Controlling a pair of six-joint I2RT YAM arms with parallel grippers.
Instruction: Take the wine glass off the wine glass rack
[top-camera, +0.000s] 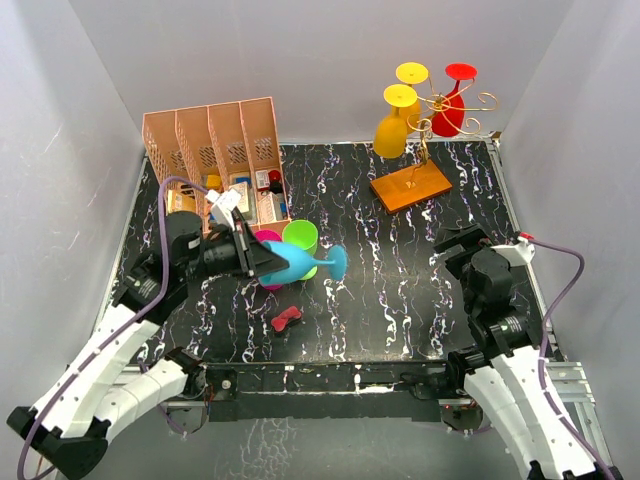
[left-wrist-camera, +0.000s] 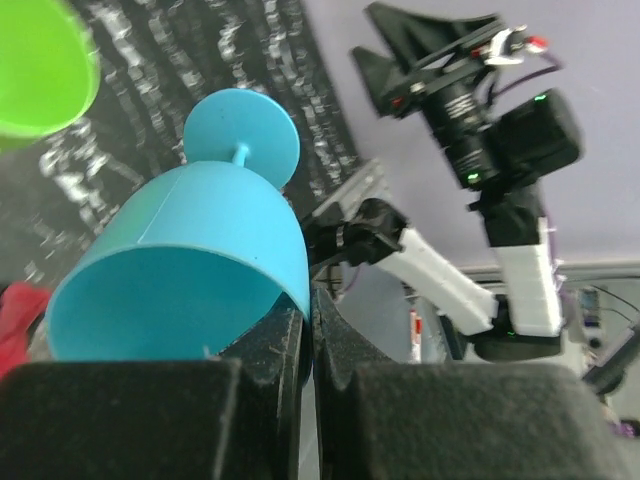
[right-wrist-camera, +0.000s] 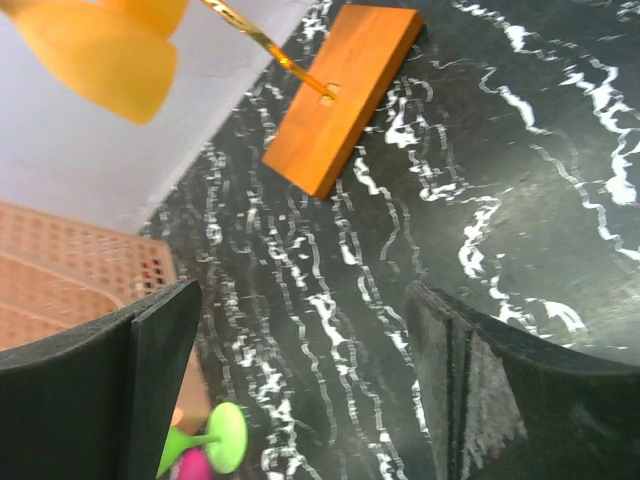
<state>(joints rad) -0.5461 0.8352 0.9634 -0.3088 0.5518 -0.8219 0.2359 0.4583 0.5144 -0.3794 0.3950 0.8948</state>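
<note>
Top external view: the blue glass (top-camera: 303, 262) is well clear of the rack (top-camera: 432, 128). It lies on its side well above the table (top-camera: 400, 290) at centre left, foot pointing right. The left gripper (top-camera: 262, 256) has it; in the left wrist view the jaws are nearly closed, pinching the bowl's thin rim. The removal looks done for this glass, and what seems left is setting it down beside the green glass (top-camera: 300, 238) and pink glass (top-camera: 268, 240). Two yellow glasses (top-camera: 391, 133) and a red glass (top-camera: 449, 112) hang upside down from the rack's curled gold wire, which rises from a flat wooden base (top-camera: 411, 186). The glasses look like smooth, matte plastic, and the table is glossy black with white veining. The right gripper (right-wrist-camera: 305, 330) hovers with its jaws wide apart and empty.
</note>
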